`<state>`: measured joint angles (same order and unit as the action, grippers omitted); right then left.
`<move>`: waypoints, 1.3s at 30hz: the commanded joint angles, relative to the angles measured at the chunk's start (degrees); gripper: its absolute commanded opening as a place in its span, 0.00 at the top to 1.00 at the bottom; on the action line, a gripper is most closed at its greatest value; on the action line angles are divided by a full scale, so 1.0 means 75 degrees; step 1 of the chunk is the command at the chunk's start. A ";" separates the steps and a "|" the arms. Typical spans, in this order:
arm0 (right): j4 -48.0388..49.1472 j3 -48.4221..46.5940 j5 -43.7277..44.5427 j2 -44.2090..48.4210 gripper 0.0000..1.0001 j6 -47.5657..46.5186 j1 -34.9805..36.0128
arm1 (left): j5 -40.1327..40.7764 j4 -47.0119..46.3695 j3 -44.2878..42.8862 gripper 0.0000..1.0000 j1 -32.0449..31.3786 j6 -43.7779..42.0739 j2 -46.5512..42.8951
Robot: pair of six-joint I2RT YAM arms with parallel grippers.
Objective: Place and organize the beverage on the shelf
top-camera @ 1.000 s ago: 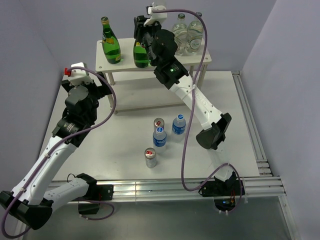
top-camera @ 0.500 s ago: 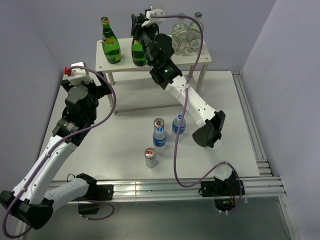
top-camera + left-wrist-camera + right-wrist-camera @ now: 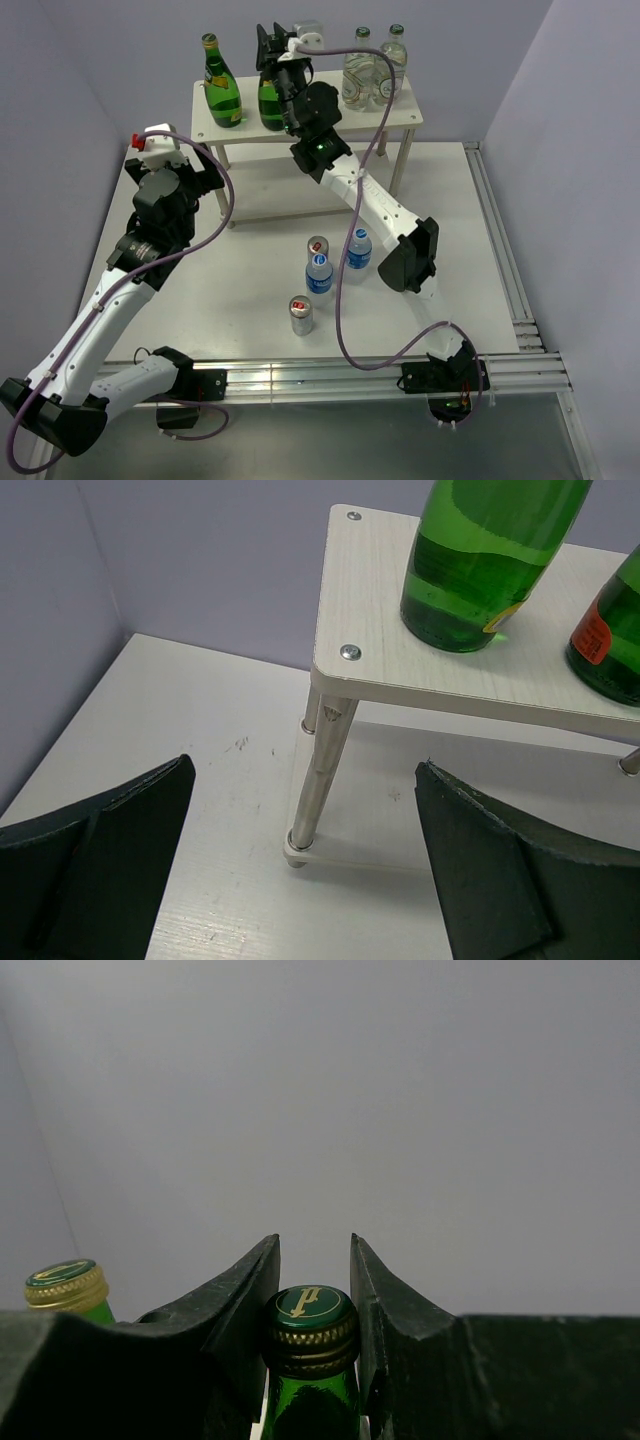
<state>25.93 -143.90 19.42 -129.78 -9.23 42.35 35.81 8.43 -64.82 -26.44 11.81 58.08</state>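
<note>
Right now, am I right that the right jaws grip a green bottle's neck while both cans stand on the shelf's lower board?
Not quite: the top view shows both cans on the table, in front of the shelf. The grip on the green bottle is right.

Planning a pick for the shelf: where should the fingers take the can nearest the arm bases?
Around the side wall of the can, mid-height, coming from its near side: it stands upright, its left and right flanks free, a water bottle close behind.
</note>
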 commanded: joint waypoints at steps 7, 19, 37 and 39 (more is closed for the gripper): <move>0.0960 0.0225 -0.0339 -0.0790 1.00 -0.0362 0.0236 | -0.0041 -0.0139 0.0017 0.01 0.0079 0.0124 -0.0069; 0.1873 0.0565 -0.0585 -0.1200 1.00 -0.0819 0.0260 | -0.0064 -0.0116 0.0006 0.01 0.0115 0.0136 -0.0116; 0.2448 0.1384 -0.0082 -0.0967 0.02 -0.1124 0.0318 | -0.0111 -0.0104 0.0006 0.01 0.0185 0.0147 -0.0151; 0.2588 0.1525 -0.0035 -0.0849 0.02 -0.1182 0.0330 | -0.0123 -0.0116 0.0017 0.01 0.0173 0.0147 -0.0162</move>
<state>42.15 -134.06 17.76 -139.63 -16.62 44.21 35.79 8.45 -64.82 -25.43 11.81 57.98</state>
